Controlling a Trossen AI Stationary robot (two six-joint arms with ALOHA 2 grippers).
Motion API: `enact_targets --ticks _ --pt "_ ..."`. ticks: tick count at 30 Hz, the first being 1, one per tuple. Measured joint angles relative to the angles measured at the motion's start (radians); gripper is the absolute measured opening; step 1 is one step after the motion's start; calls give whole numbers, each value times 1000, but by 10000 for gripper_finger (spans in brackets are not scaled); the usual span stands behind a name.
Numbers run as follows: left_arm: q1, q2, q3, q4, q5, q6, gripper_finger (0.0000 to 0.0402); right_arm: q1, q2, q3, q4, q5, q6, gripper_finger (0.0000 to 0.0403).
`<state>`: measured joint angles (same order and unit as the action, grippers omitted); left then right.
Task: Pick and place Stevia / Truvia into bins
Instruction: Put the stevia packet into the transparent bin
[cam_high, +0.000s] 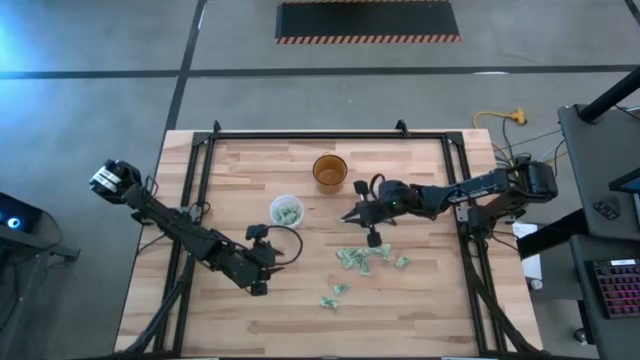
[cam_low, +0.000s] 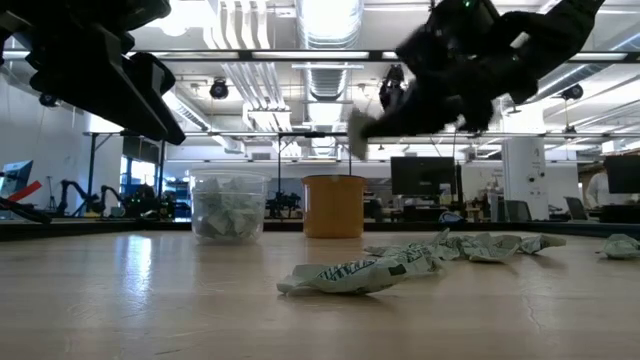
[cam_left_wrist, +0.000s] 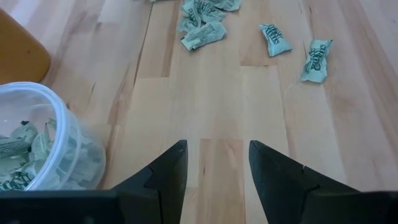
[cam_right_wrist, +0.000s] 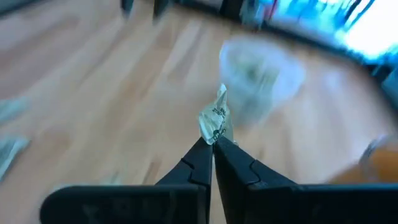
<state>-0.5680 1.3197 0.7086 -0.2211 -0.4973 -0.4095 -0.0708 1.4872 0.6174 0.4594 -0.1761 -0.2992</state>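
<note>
Holding one sachet (cam_right_wrist: 216, 118) pinched at its lower end, my right gripper (cam_right_wrist: 211, 144) is closed tight, raised off the table (cam_high: 420, 300) so the packet clears the translucent cup (cam_high: 287, 212) at nine o'clock. That cup already contains sachets. Loose sachets (cam_high: 362, 258) lie at six o'clock; the amber cup (cam_high: 329, 172) stands at eleven. My left gripper (cam_left_wrist: 216, 171) waits parted and empty beside the cup, near my path.

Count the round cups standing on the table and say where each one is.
2. The translucent cup, holding sachets, stands near the table's middle, close to the left gripper. The amber cup stands beside it, nearer the far edge. None seems hidden.
</note>
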Motion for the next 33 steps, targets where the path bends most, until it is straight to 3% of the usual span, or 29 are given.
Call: enact_targets --ticks 7,14,23,30,33 --pt "-1 -1 0 -6 22 0 155 -1 6 0 257 1 -14 9" --pt "-1 -2 0 -6 24 0 155 -1 39 36 315 0 -13 9" --pt "-2 -2 0 -6 25 -1 155 -18 328 282 288 -5 8 9" --pt "-4 -2 0 -6 29 -2 155 -58 427 482 -17 -7 62 9" --pt "-4 -2 0 -7 30 -1 155 -60 469 530 -31 -21 83 9"
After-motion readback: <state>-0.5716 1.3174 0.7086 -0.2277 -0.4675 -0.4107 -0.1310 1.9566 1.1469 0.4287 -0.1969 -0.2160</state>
